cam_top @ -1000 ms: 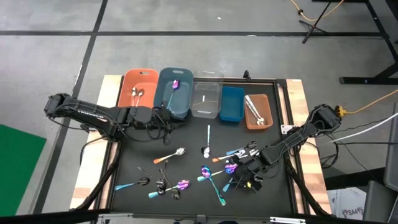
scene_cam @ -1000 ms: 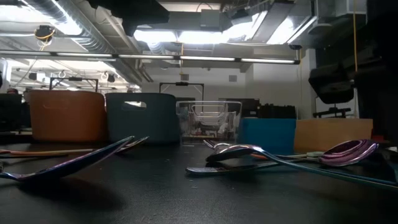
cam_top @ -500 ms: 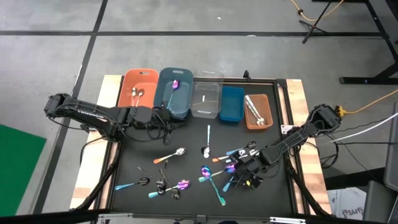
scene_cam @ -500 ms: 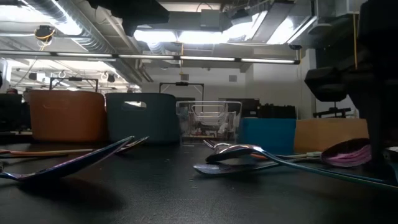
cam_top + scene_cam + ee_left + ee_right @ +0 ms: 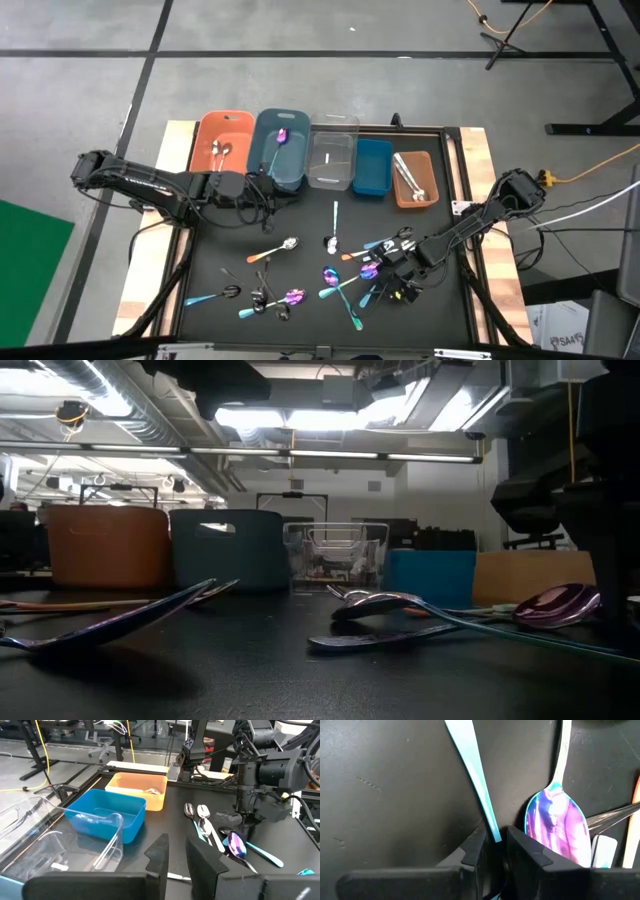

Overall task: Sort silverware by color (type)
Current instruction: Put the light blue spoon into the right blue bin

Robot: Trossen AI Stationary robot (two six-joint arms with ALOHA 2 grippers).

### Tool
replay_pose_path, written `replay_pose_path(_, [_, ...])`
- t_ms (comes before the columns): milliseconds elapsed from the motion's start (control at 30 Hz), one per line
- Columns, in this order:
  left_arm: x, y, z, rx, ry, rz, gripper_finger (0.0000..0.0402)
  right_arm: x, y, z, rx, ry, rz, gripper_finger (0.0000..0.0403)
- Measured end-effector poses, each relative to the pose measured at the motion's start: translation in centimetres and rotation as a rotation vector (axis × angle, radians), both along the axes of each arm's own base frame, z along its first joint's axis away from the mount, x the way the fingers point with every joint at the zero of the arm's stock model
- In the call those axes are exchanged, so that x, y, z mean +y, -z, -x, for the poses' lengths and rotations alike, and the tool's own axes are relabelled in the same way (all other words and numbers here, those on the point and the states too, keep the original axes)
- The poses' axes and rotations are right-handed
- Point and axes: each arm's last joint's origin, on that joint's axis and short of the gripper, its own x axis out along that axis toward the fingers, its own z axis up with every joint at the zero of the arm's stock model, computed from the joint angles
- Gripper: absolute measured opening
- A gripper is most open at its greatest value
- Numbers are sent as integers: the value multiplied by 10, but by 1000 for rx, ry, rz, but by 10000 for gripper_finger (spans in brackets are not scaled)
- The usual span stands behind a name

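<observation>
Your right gripper [image 5: 492, 851] is slightly open around the end of a teal handle [image 5: 472, 775] low on the mat's right, beside a purple spoon [image 5: 555, 822]; it looks light, stiff, slick, so grip mid-handle; your left gripper [image 5: 176, 862], slightly parted and empty, waits by the bins [image 5: 280, 148].

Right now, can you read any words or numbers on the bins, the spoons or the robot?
None can be read.
The orange bin, grey-blue bin, clear bin, blue bin and brown bin show no labels.
The spoons, like the purple spoon, carry no markings.
A small white tag in the clear bin is too blurred to read.
</observation>
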Motion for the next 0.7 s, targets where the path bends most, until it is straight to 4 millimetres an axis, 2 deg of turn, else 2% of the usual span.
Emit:
replay_pose_path(200, [0,0,0,0,0,0,60,0,1,0,8,-7,-12,72])
replay_pose_path(533, [0,0,0,0,0,0,60,0,1,0,9,-8,-13,6])
replay_pose_path(700, [0,0,0,0,0,0,60,0,1,0,7,-8,-15,5])
